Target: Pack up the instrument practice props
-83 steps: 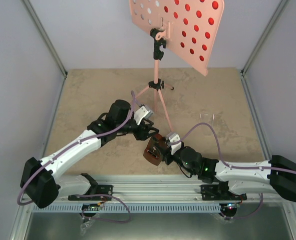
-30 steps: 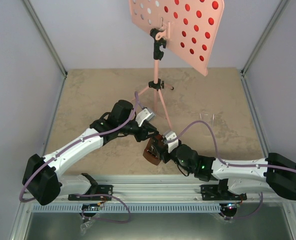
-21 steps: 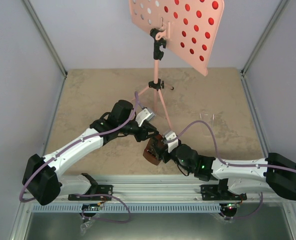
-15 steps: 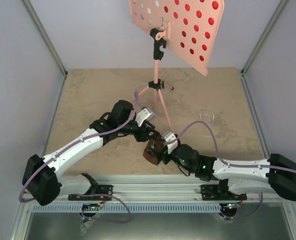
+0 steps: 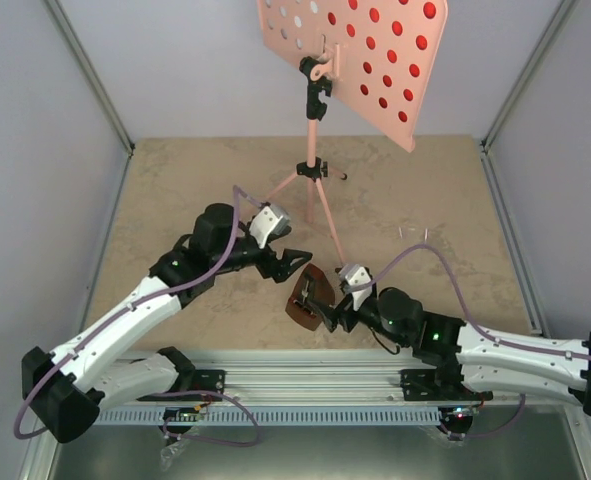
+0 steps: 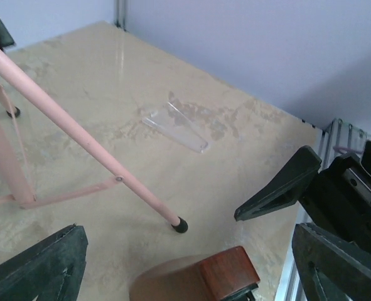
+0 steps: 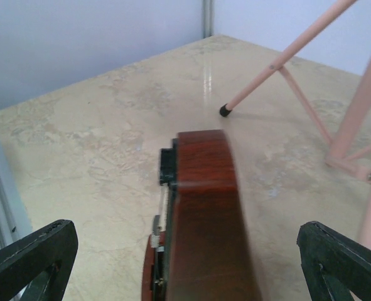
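Now, small brown wooden pyramid metronome [image 7: 204, 188]: unheld.
Right tool [image 7: 185, 235]: wide, empty; centre squarely around it before closing.
Left tool [image 6: 188, 233]: wide, empty.

Table [image 5: 175, 180]: stand [image 5: 314, 135], metronome [image 5: 308, 297], clear piece [image 5: 413, 233]

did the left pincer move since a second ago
Yes. The left pincer has backed off leftward, away from the pink stand's front leg and the metronome, and it now stands open.
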{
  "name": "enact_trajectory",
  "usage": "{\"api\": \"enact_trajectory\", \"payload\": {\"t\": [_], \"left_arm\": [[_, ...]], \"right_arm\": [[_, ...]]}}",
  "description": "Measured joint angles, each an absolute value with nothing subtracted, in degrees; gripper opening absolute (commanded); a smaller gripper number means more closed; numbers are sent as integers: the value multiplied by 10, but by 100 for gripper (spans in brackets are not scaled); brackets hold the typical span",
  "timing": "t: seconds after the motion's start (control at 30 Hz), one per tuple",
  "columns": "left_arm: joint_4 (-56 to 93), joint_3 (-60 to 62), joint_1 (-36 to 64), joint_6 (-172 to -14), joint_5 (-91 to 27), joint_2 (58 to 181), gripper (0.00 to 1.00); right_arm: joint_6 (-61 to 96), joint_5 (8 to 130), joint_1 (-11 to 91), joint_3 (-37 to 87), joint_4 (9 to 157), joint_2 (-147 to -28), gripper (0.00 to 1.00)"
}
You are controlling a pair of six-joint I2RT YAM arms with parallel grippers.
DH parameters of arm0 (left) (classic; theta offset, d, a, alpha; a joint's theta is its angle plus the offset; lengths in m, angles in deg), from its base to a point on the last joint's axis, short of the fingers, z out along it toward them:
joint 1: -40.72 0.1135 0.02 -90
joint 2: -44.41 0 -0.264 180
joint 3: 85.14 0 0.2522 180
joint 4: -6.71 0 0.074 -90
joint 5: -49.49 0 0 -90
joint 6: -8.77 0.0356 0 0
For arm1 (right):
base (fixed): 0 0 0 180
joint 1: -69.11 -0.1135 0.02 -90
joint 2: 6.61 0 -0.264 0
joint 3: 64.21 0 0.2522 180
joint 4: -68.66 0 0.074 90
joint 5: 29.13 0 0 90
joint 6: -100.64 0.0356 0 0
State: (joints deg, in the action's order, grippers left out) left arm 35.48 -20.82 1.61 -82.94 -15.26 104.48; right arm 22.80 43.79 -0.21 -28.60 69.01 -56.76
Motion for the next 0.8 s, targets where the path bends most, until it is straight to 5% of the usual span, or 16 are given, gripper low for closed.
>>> {"api": "enact_trajectory", "payload": {"t": [0.33, 0.6, 0.8], "left_arm": [[252, -273, 16, -981, -165, 944, 88], [83, -472, -10, -1140, -177, 914, 87], [-2, -565, -19, -1175, -168, 922, 86]], "right_arm": [[266, 422, 81, -240, 788, -513, 98], [357, 509, 270, -286, 808, -511, 98], [391, 562, 323, -315, 817, -503, 98]]}}
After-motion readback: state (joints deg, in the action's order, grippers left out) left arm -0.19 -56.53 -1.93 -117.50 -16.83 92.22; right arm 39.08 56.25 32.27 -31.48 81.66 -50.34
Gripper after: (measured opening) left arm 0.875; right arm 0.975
